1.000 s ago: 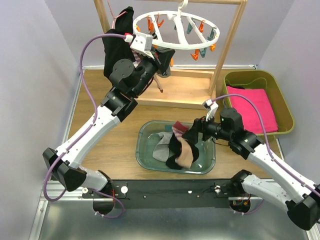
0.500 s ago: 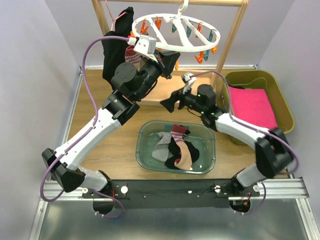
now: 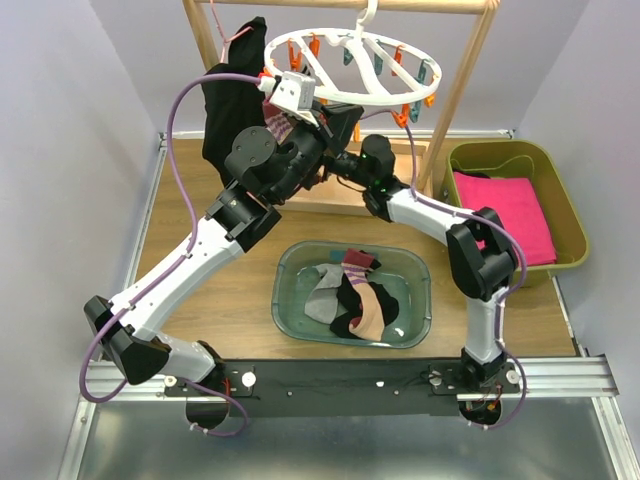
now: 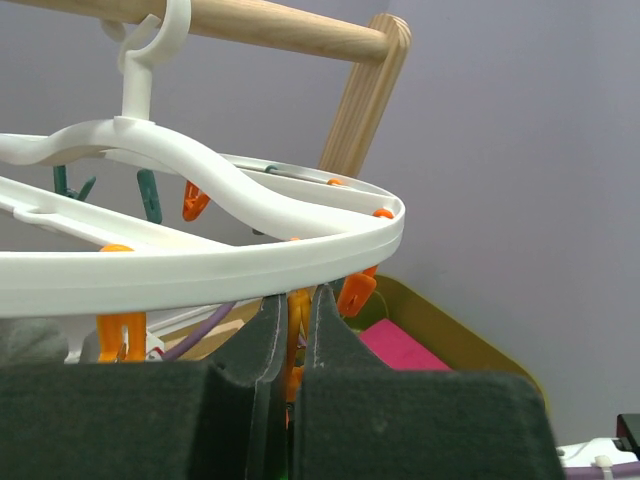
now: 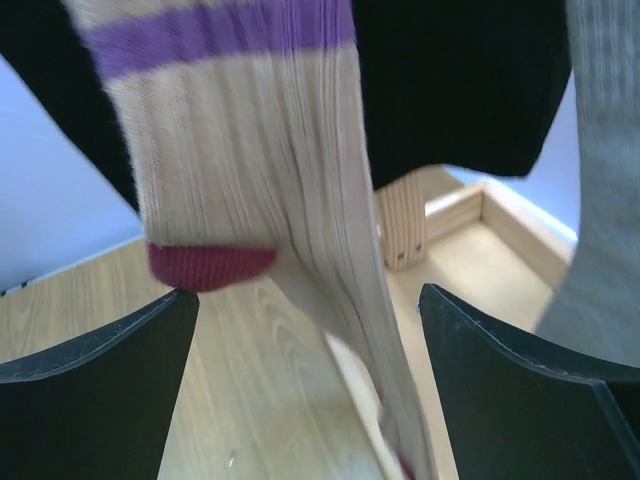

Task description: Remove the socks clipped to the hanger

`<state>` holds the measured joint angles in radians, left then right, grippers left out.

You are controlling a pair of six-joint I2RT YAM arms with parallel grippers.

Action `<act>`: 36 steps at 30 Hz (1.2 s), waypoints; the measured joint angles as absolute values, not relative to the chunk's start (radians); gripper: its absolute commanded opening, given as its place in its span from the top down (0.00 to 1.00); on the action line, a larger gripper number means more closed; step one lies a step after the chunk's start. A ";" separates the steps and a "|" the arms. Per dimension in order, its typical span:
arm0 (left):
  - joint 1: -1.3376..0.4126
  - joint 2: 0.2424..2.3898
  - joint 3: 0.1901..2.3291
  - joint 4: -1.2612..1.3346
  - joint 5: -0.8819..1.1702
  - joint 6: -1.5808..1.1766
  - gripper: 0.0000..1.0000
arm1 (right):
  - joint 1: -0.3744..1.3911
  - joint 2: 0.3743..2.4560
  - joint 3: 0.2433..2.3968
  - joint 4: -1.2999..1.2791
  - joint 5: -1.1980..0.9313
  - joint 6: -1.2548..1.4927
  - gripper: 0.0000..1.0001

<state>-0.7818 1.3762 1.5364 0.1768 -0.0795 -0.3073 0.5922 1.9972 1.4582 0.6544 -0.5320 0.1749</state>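
Observation:
The white ring hanger (image 3: 352, 96) hangs from the wooden bar, with orange and teal pegs; it fills the left wrist view (image 4: 200, 262). My left gripper (image 3: 312, 128) is up under the ring's near edge, shut on an orange peg (image 4: 297, 322). A tan sock (image 5: 270, 180) with a purple stripe and maroon end hangs down. My right gripper (image 3: 338, 160) is open, its fingers on either side of that sock (image 5: 308, 292), not touching it. Several socks (image 3: 350, 298) lie in the clear basin (image 3: 285, 262).
A black garment (image 3: 225, 100) hangs at the frame's left; it also fills the top of the right wrist view (image 5: 460, 80). The wooden frame's slanted post (image 3: 455, 90) stands right of the ring. An olive bin (image 3: 500, 150) holds a folded pink cloth (image 3: 505, 215).
My right arm has swung from over the basin up and back, under the hanger, to the hanging sock. My left gripper has hardly moved at the ring's edge.

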 measured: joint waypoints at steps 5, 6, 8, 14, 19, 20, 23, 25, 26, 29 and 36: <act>-0.786 1.376 1.536 0.177 -0.080 -0.307 1.00 | 0.593 2.065 1.566 0.665 -0.565 0.187 0.03; -0.786 1.376 1.536 0.177 -0.080 -0.307 1.00 | 0.594 2.089 1.604 0.667 -0.567 0.194 0.06; -0.788 1.376 1.536 0.177 -0.080 -0.308 1.00 | 0.596 2.125 1.656 0.672 -0.567 0.207 0.28; -0.792 1.376 1.536 0.177 -0.081 -0.307 1.00 | 0.605 2.247 1.851 0.669 -0.600 0.284 0.99; -0.794 1.376 1.536 0.176 -0.083 -0.299 0.73 | 0.640 2.254 1.877 0.674 -0.624 0.351 0.99; -0.794 1.376 1.536 0.175 -0.083 -0.290 0.63 | 0.653 2.246 1.858 0.688 -0.627 0.374 0.99; -0.794 1.365 1.526 0.169 -0.081 -0.269 0.16 | 0.682 2.211 1.783 0.715 -0.646 0.432 0.99; -0.796 1.339 1.497 0.153 -0.044 -0.251 0.14 | 0.700 2.166 1.703 0.723 -0.660 0.485 0.99; -0.800 1.329 1.489 0.146 -0.023 -0.245 0.14 | 0.703 2.151 1.682 0.723 -0.668 0.503 0.99; -0.814 1.290 1.472 0.126 0.070 -0.234 0.14 | 0.705 2.103 1.625 0.724 -0.701 0.570 0.99; -0.818 1.122 1.416 0.057 0.150 -0.186 0.14 | 0.692 2.025 1.579 0.659 -0.798 0.588 0.98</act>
